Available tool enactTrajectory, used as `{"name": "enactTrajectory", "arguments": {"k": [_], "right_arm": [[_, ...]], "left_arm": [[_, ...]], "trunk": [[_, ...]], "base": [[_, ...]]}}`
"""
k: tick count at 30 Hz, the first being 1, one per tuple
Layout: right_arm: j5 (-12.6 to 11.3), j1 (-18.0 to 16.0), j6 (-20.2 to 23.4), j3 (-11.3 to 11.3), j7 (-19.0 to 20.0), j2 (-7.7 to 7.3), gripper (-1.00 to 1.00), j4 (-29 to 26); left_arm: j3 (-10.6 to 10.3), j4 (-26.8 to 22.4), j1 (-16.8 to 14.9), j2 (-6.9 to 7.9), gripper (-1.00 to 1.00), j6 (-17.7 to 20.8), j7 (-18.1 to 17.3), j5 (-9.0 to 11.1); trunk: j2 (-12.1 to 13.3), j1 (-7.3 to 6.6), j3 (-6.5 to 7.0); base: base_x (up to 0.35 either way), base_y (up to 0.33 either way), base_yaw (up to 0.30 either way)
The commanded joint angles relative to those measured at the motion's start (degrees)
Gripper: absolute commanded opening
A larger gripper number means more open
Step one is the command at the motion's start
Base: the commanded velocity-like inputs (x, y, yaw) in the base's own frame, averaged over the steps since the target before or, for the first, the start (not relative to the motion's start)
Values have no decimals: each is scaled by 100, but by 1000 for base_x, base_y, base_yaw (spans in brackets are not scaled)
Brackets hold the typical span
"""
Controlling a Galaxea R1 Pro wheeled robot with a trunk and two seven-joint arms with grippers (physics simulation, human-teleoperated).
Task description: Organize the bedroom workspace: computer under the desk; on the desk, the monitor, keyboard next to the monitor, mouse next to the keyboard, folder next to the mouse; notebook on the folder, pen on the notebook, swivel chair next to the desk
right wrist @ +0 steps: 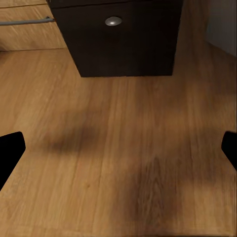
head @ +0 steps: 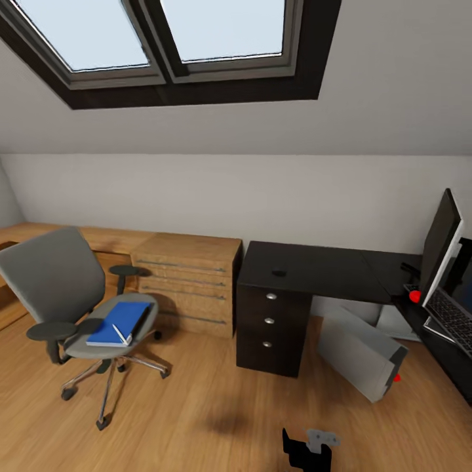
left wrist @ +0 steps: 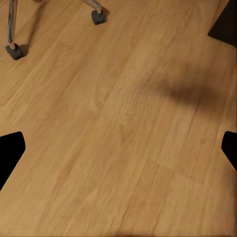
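The folder (head: 119, 322) is seen lying flat on the seat of the swivel chair (head: 62, 288), well apart from the desk (head: 314, 269), where the mouse (head: 279, 272) sits. A white pen-like thing rests at its near corner; what it is cannot be told. The approach is judged to be in hand, nothing yet grasped. In the wrist views the fingers of the left gripper (left wrist: 118, 145) and right gripper (right wrist: 118, 145) are spread wide over bare floor (left wrist: 123, 148), holding nothing. Next, a move towards the chair is called for.
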Motion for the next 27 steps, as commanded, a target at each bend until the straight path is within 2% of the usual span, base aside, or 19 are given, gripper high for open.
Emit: {"name": "enactTrajectory", "arguments": {"k": [1, 6, 14, 19, 21, 25, 27], "right_arm": [[-55, -7, -23, 47, 6, 4, 100, 14], [-49, -6, -23, 47, 6, -1, 100, 12], [-58, -6, -18, 41, 6, -21, 100, 7], [-147, 158, -26, 70, -60, 140, 100, -109], [-165, 223, -92, 74, -28, 143, 100, -43], [-179, 353, -220, 91, 21, 87, 100, -11], [-183, 387, -262, 94, 31, 67, 100, -8]], "left_arm": [[4, -1, -1, -2, 100, -17, 9, 15], [2, 1, -1, -2, 100, -19, 9, 16], [-4, 3, -1, -2, 100, -7, 10, 20], [-16, 165, -7, -165, 100, -35, -29, 15], [-25, 229, -5, -230, 100, -71, -32, 14], [-35, 357, -3, -230, 100, -70, -19, 14], [-37, 422, -2, -225, 100, -69, -16, 14]], "trunk": [[-3, 0, -9], [-3, 0, -18], [-3, 0, -20], [-3, 0, -20], [-3, 0, -20], [-3, 0, -20], [77, -44, 15]], "base": [[33, 0, -266], [114, 0, -168], [259, 0, -28], [0, 0, 0], [0, 0, 0], [0, 0, 0], [0, 0, 0]]}}
